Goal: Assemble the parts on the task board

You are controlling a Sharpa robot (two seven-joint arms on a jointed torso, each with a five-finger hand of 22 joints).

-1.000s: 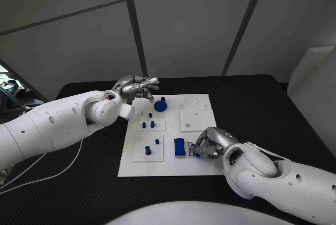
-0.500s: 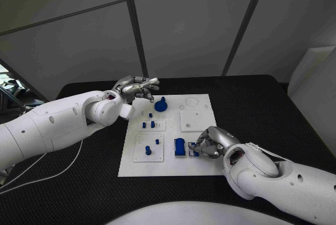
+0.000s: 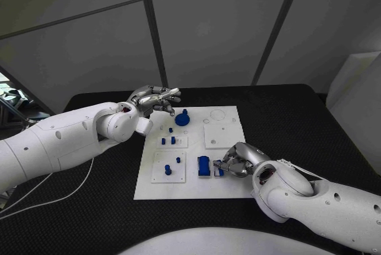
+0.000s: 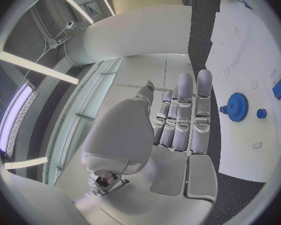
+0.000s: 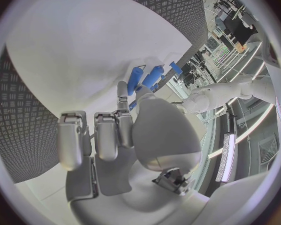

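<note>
Beside the right hand (image 3: 238, 160) stands a blue block (image 3: 204, 166).

The black table (image 3: 301, 117) spreads out under everything, its top finely textured, that dotted weave plain to see in the right wrist view (image 5: 28, 115). Off its near left side a thin white cable (image 3: 55, 197) loops across the dark surface toward the edge. Behind the table stand grey wall panels (image 3: 214, 34), split by dark upright and slanting bars (image 3: 156, 40). At the far right a pale white block (image 3: 357, 95) stands beside the table. At the left edge, some cluttered equipment (image 3: 10, 98), too small to make out
</note>
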